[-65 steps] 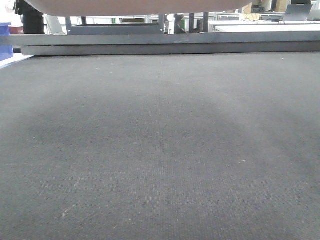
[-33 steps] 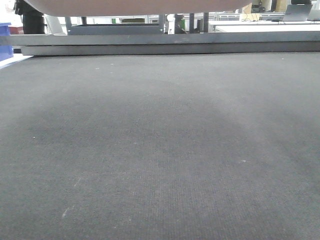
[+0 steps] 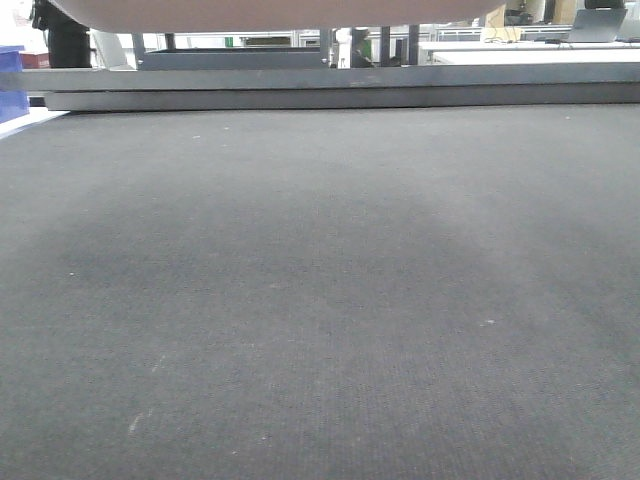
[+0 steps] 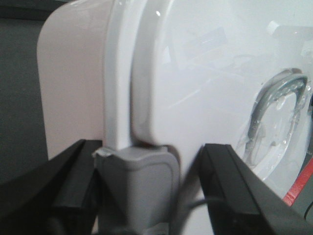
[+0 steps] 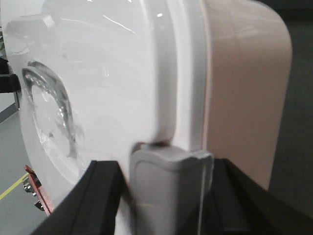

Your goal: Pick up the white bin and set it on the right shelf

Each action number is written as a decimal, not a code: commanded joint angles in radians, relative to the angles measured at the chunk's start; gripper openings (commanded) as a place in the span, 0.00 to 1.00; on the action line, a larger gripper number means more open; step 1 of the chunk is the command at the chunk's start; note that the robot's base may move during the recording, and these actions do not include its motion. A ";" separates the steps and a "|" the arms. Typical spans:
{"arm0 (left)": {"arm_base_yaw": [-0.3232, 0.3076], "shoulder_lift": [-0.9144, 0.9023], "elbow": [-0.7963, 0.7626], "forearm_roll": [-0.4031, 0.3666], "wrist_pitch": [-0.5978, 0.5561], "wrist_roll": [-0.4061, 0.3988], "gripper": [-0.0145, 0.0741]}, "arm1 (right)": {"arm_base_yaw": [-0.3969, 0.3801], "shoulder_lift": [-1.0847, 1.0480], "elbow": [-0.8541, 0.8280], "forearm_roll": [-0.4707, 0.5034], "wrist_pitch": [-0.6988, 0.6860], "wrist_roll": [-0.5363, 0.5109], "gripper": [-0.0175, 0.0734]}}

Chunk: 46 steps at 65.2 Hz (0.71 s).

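a lab or workshop: metal racking (image 3: 330, 85), far workbenches (image 3: 520, 50).

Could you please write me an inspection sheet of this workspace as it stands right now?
Surface: dark grey carpeted surface, bare apart from small pale specks.
Job's things: white bin lifted, its underside at the front view's top edge; lid on. Right shelf: nothing seen for certain.
Clutter: blue crate at the far left.
Grippers: left gripper and right gripper each straddle a grey lid latch; grip not confirmed.
Cables: thin wire by the left gripper.
Surroundings: metal rails beyond the carpet; laptop behind.
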 commanded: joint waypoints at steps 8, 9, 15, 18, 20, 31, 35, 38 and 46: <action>-0.029 -0.024 -0.035 -0.189 0.208 0.014 0.47 | 0.020 -0.016 -0.031 0.230 0.092 -0.004 0.61; -0.029 -0.024 -0.035 -0.189 0.208 0.014 0.47 | 0.020 -0.016 -0.031 0.230 0.092 -0.004 0.61; -0.029 -0.024 -0.035 -0.189 0.208 0.014 0.47 | 0.020 -0.016 -0.031 0.230 0.091 -0.004 0.61; -0.029 -0.024 -0.035 -0.189 0.208 0.014 0.47 | 0.020 -0.016 -0.031 0.230 0.091 -0.004 0.61; -0.029 -0.024 -0.035 -0.189 0.208 0.014 0.47 | 0.020 -0.016 -0.031 0.230 0.091 -0.004 0.61; -0.029 -0.024 -0.035 -0.189 0.208 0.014 0.47 | 0.020 -0.016 -0.031 0.230 0.091 -0.004 0.61; -0.029 -0.024 -0.035 -0.189 0.208 0.014 0.47 | 0.020 -0.016 -0.031 0.230 0.091 -0.004 0.61; -0.029 -0.024 -0.035 -0.189 0.208 0.014 0.47 | 0.020 -0.016 -0.031 0.230 0.091 -0.004 0.61; -0.029 -0.024 -0.035 -0.189 0.208 0.014 0.47 | 0.020 -0.016 -0.031 0.230 0.091 -0.004 0.61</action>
